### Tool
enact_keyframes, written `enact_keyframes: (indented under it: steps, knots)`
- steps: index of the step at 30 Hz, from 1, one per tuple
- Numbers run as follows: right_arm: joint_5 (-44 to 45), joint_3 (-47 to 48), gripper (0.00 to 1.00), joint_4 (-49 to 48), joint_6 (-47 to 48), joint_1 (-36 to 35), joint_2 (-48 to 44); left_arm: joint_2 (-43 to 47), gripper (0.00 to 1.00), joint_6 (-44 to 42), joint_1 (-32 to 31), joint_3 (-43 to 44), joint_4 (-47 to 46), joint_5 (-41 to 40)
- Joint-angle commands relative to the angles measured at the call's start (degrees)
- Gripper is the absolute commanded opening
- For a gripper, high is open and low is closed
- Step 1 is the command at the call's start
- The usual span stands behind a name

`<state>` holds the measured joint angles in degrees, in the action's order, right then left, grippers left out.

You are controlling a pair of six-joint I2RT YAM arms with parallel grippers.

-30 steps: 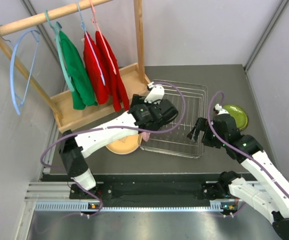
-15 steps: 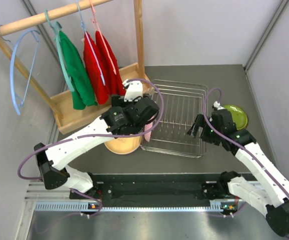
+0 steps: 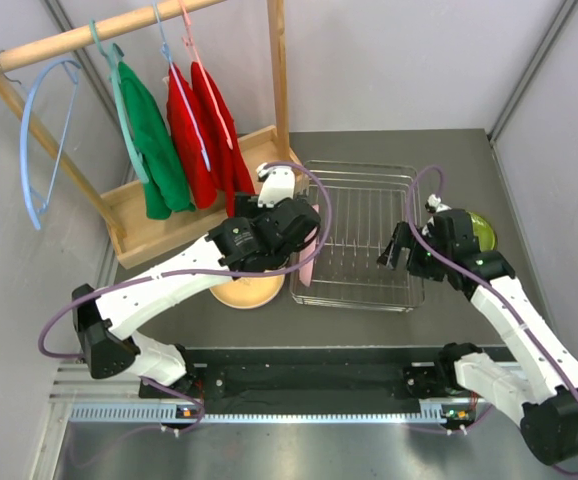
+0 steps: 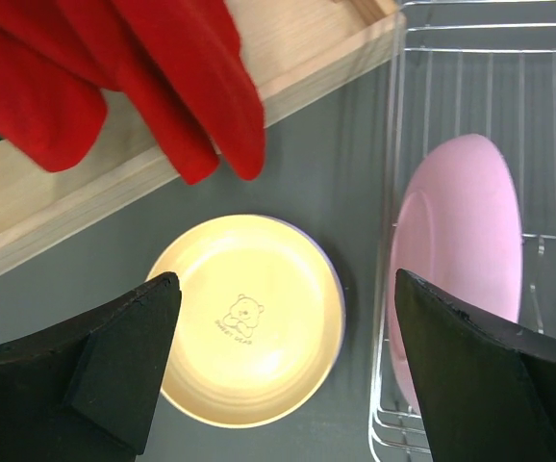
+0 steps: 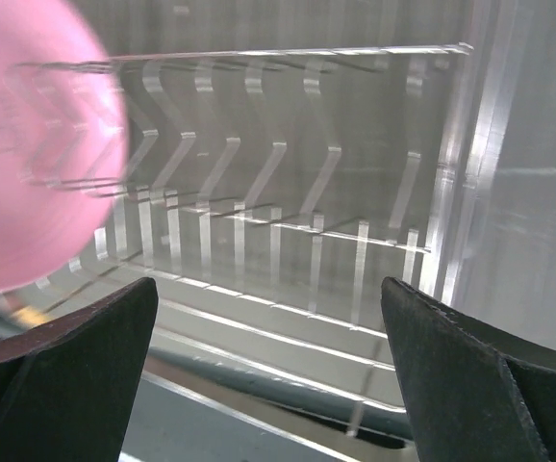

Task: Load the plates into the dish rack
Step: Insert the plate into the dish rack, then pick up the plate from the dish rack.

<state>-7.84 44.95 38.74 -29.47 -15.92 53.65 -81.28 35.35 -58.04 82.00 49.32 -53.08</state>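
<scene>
Grey table (image 3: 449, 150) carries the rack (image 3: 410, 232) with one pink plate (image 4: 461, 250) loaded, tan plate (image 4: 249, 318) and green plate (image 3: 477, 228) waiting outside, left gripper (image 4: 283, 289) and right gripper (image 5: 268, 294) spread wide, empty.

i see a dark grey table (image 3: 449, 160) filling the middle of my feed, closed in by pale grey wall panels (image 3: 399, 60) at 12, 3 and 9 o'clock. a wooden clothes stand (image 3: 280, 80) sits toward 10 o'clock, its tray base (image 3: 134, 215) on the table. a green garment (image 3: 154, 150) and red garments (image 3: 204, 125) hang from its rail, with a bare blue hanger (image 3: 25, 150) further toward 9. a slotted metal rail (image 3: 299, 411) runs along 6 o'clock. the light is soft and even.
</scene>
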Motion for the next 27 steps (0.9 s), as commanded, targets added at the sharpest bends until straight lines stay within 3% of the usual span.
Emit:
enact_keyframes:
  steps: [1, 20, 27]
  knots:
    - [-6.49, 4.88, 0.99, -2.36, 1.44, 0.54, -3.72, -1.34, 0.97, -2.48, 0.21, 0.88, -6.07, 4.29]
    - [4.49, 6.21, 0.99, 6.79, -5.24, 0.54, -12.34, -11.97, 0.95, -2.22, 0.12, 6.15, -8.02, 8.61]
    - [4.85, 5.77, 0.99, 7.40, -5.33, 0.54, -12.95, -8.03, 0.95, -1.43, 0.03, 8.27, -7.66, 7.99]
